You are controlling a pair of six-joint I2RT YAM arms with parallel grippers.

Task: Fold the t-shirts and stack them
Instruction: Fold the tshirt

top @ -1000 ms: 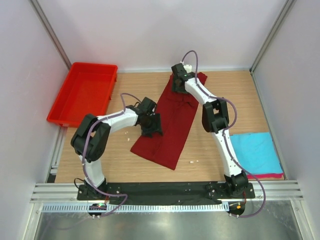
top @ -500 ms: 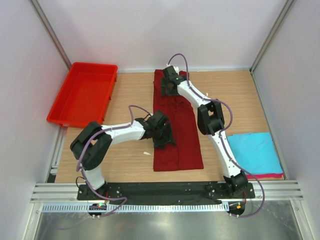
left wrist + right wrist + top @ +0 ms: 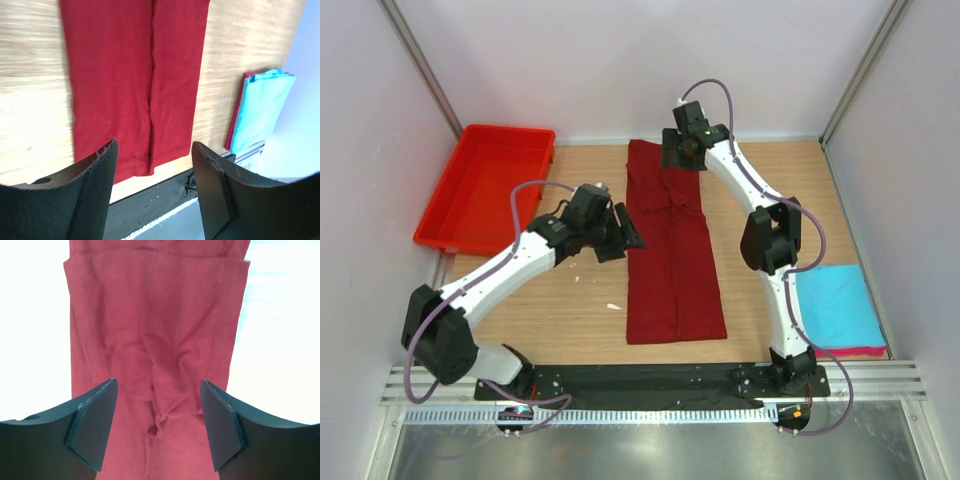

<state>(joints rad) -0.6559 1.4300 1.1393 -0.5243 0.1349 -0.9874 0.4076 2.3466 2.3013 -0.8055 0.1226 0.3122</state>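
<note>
At far left, red tray (image 3: pixel 485 190), apart from maroon t-shirt (image 3: pixel 670 250)

Top camera high behind, facing down on the table (image 3: pixel 570 300), wrist cameras close, all sharing the maroon t-shirt (image 3: pixel 670 270)

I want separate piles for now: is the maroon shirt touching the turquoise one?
Apart. The top view shows a strip of bare table between the maroon shirt and the turquoise shirt.
</note>
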